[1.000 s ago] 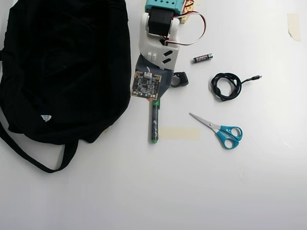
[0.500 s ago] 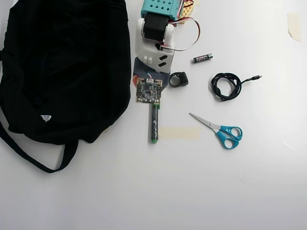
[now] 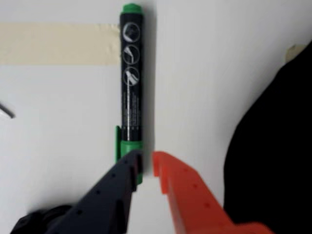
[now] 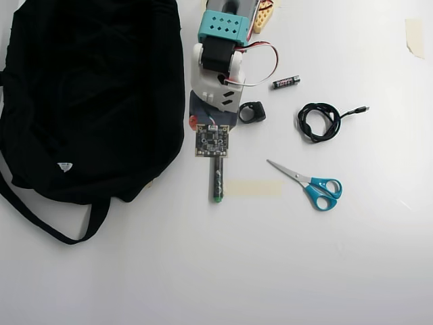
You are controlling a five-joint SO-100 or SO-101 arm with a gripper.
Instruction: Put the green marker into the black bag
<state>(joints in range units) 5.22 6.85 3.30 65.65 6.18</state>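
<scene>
A: Where do we have the thick dark-barrelled green marker (image 4: 217, 180) in the overhead view?

B: We see it lying flat on the white table (image 4: 284, 271), running from twelve to six o'clock, its lower end beside a strip of beige tape (image 4: 253, 188). Its upper end is hidden under the arm's small circuit board (image 4: 212, 141).

A: And our two-finger gripper with one black and one orange finger (image 3: 146, 163)?

B: In the wrist view we find it released, the fingertips parted by a narrow gap. The black fingertip overlaps the marker's green cap; the orange one sits just beside it, toward three o'clock. The orange one does not touch the marker; we cannot tell whether the black one does.

A: The large soft black fabric bag (image 4: 91, 101)?

B: At nine o'clock from the marker in the overhead view, near it but apart. At three o'clock we see the teal-handled scissors (image 4: 310, 183), with a coiled black cable (image 4: 321, 122) and a small black battery (image 4: 285, 82) above them.
</scene>
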